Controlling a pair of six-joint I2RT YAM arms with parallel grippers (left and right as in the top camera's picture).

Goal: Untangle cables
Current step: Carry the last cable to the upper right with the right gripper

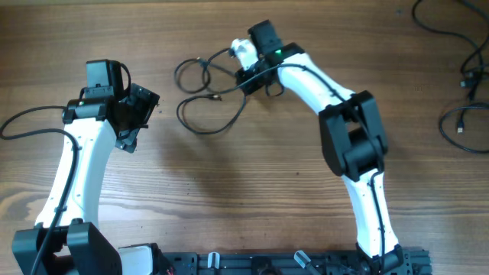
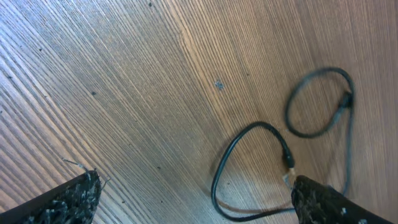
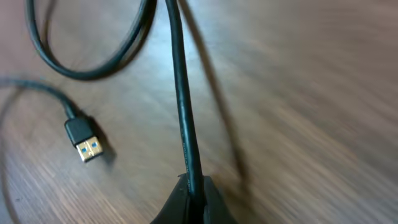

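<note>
I am clamping my right gripper (image 3: 194, 198) on a cable (image 3: 181, 93) near the desk's (image 1: 252, 198) far edge, to tug it free; left gripper (image 2: 193, 202) is hanging apart, waiting

You are looking at two robot arms on one wooden table (image 1: 252, 198): the left arm (image 1: 80, 164) and the right arm (image 1: 348, 130), each carrying one gripper, so two grippers in all, the left gripper (image 1: 141, 114) and the right gripper (image 1: 250, 76). Between them the cables (image 1: 206, 99) are lying in one looped bundle; how many separate cords are making it up cannot be told from the overhead view, though at least three loops are showing there. In the right wrist view you are seeing one plug (image 3: 85, 139) with a gold-coloured end. At the table's far right edge, more black cords (image 1: 462, 84) are lying, their number unclear.
</note>
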